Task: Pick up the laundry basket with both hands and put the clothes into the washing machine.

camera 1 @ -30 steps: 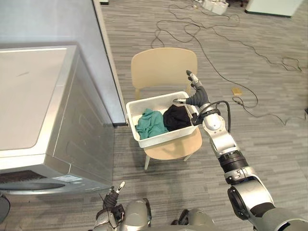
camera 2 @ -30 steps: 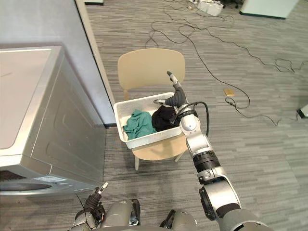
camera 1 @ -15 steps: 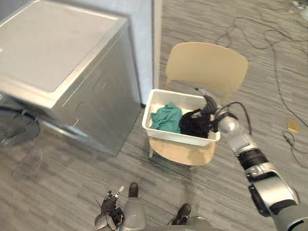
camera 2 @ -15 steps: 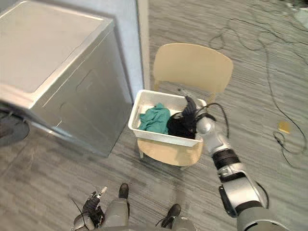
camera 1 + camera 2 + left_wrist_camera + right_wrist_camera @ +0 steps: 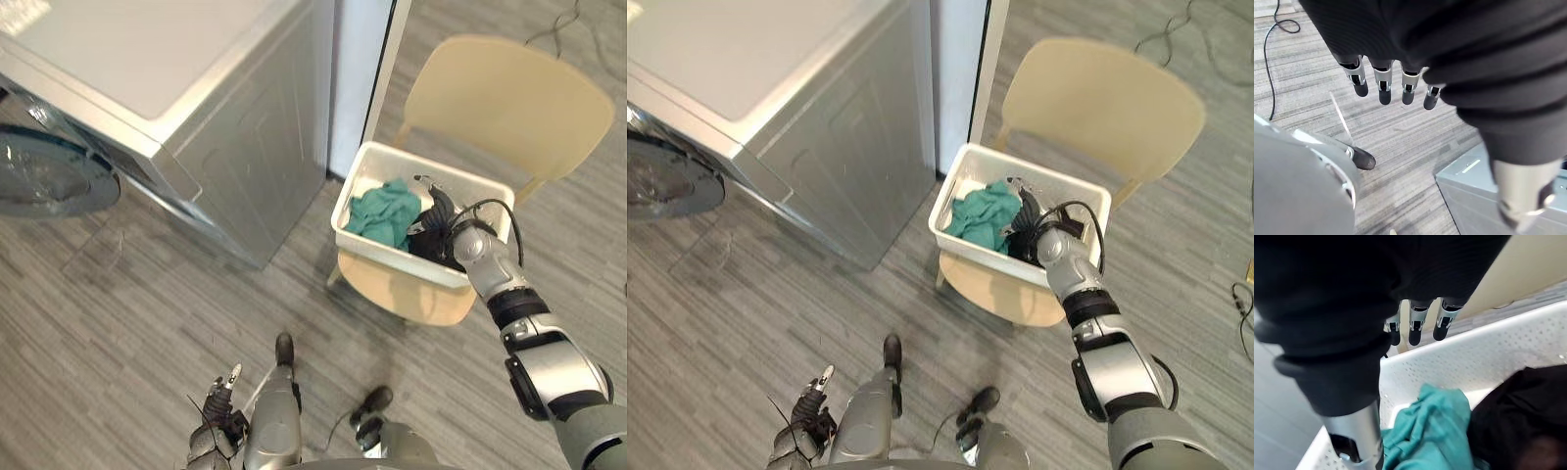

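Right hand [image 5: 1026, 211] over laundry basket [image 5: 980, 256]

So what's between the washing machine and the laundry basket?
Bare grey floor between washing machine and laundry basket, seen in the left eye view; a pale wall panel's end stands at the gap's far side.

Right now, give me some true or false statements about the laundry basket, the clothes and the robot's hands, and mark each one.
1. The white laundry basket sits on the beige chair. True.
2. The teal garment lies on the floor. False: it lies in the basket beside the black garment.
3. The right hand is over the basket, above the black garment. True.
4. The left hand grips the basket's rim. False: it hangs low, apart from the basket, fingers straight, holding nothing.
5. The washing machine stands right of the chair. False: it stands to its left.
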